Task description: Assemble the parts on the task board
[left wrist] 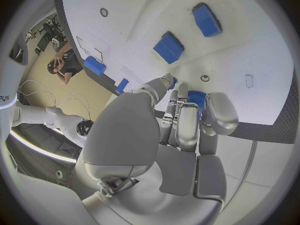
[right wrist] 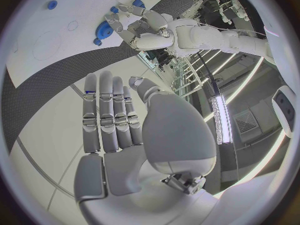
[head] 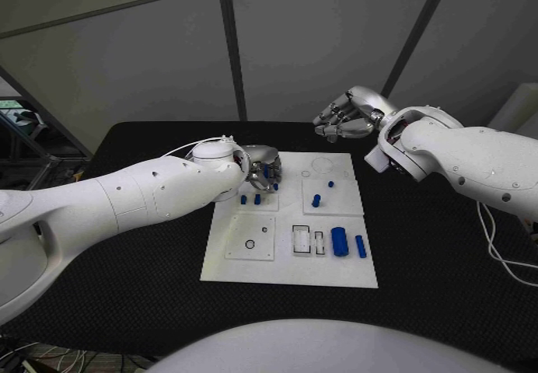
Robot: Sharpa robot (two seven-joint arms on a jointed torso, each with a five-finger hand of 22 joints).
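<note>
The white task board (head: 291, 268) lies in the middle of the black table. My left hand (head: 260, 168) is at its far left corner, fingers curled down around a blue ridged round part (left wrist: 195, 97) that sits on the board; the part (right wrist: 103, 31) also shows from the right wrist, beside the left hand (right wrist: 134, 20). Two small blue pegs (head: 250, 200) stand just in front of that hand. My right hand (head: 347, 114) hangs raised beyond the board's far edge, its fingers (right wrist: 106, 110) straight and holding nothing.
More blue parts stay on the board: two short pieces (head: 317, 200) near its middle right and two cylinders (head: 339, 242) at the front right beside rectangular slots (head: 302, 239). A round recess (head: 322, 165) marks the far edge. Black table surrounds the board.
</note>
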